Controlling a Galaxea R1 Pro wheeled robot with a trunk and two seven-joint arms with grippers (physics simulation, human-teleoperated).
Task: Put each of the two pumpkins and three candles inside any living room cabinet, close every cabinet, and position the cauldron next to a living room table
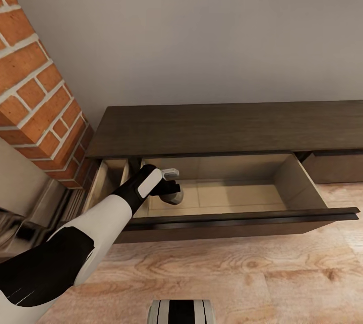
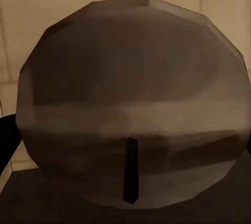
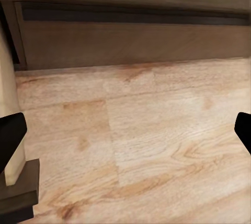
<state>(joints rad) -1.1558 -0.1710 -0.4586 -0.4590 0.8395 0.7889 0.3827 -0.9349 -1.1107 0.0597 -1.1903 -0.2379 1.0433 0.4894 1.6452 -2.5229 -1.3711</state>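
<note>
The long dark brown cabinet [image 1: 227, 127] stands against the wall with its left drawer [image 1: 242, 217] pulled out over the floor. My left gripper [image 1: 171, 188] reaches down into the left end of that drawer and looks shut on a beige candle [image 1: 176, 196], low over the pale drawer bottom. In the left wrist view the candle [image 2: 130, 98] shows its round top and dark wick very close, with a dark fingertip [image 2: 7, 135] at each side. My right gripper [image 3: 125, 135] hangs open over the wooden floor, facing the cabinet's front [image 3: 130, 41].
A brick column [image 1: 35, 97] rises just left of the cabinet. The open drawer's front juts out over the wooden floor [image 1: 227, 273]. A shut drawer [image 1: 333, 165] lies to the right. My base [image 1: 179, 311] shows at the bottom edge.
</note>
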